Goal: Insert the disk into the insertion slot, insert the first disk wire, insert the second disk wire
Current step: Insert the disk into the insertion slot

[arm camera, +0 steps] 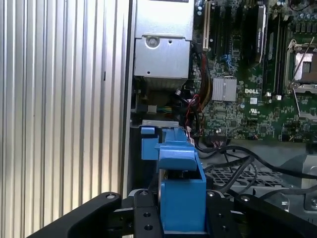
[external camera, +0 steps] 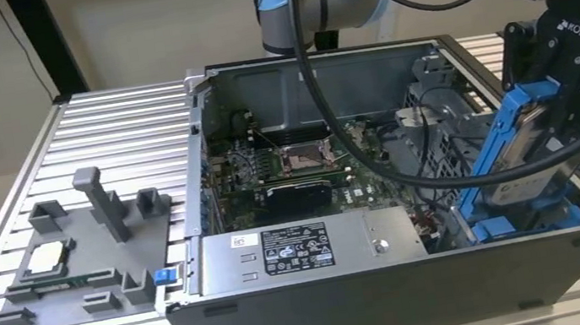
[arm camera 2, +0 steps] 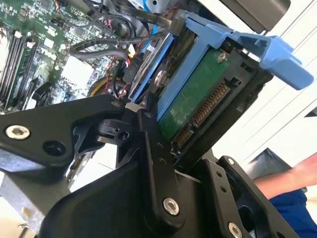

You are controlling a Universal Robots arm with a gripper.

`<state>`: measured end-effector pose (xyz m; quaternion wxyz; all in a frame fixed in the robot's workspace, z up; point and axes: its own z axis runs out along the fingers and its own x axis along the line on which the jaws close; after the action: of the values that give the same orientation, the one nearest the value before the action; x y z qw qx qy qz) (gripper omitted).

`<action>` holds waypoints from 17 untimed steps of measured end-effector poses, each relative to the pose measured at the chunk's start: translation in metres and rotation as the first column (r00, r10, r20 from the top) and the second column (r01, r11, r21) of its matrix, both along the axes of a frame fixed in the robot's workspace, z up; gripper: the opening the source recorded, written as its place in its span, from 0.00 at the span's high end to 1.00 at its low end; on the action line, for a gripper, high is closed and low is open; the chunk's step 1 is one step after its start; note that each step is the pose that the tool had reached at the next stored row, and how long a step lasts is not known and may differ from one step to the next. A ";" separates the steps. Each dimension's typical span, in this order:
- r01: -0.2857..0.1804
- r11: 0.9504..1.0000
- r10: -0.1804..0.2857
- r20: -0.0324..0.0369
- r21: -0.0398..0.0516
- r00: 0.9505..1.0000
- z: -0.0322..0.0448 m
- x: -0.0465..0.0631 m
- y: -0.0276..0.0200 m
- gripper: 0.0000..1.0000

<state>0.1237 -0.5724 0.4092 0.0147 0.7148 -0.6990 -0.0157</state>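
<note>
- I am seeing the gripper [external camera: 542, 112] clamped on the disk [external camera: 517, 156], gripping it near its upper end.
- In the first wrist view the black fingers [arm camera: 143, 220] are pressing on either side of the blue carrier frame [arm camera: 181, 191], with no gap showing between pad and plastic.
- In the exterior view the disk is hanging tilted: its upper end is leaning toward the exterior view's right, above the case rim, and its lower end is reaching down inside the computer case [external camera: 401, 300].
- The insertion slot [external camera: 537, 220] is lying along the case's side at the exterior view's right, its blue plastic pieces showing at the bottom.
- The disk's lower end is sitting just beside those blue pieces. I cannot tell whether it is touching them.
- The second wrist view is showing me the disk's underside, a green circuit board [arm camera 2: 190, 101] with a row of connector pins, facing the camera.
- Black cables [arm camera: 237, 158] are looping over the perforated metal next to the disk, near the motherboard [external camera: 290, 162].
- The grey power-supply box [external camera: 302, 250] is sitting along the case's near wall, well apart from the disk.
- A grey fixture [external camera: 76, 261] is resting on the slatted aluminium table [external camera: 115, 127] at the exterior view's left, outside the case.
- A person's forearm [arm camera 2: 297, 176] is appearing past the gripper body in the second wrist view.
</note>
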 end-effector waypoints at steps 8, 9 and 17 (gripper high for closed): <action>0.000 1.000 0.000 -0.010 0.001 1.000 -0.0017 0.000 -0.0017 1.00; 0.000 1.000 0.000 -0.010 0.002 1.000 -0.0016 0.000 -0.0021 1.00; -0.002 1.000 0.002 -0.009 0.005 1.000 -0.0020 0.003 -0.0032 1.00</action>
<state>0.1263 -0.5757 0.4071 0.0161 0.7153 -0.6983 -0.0206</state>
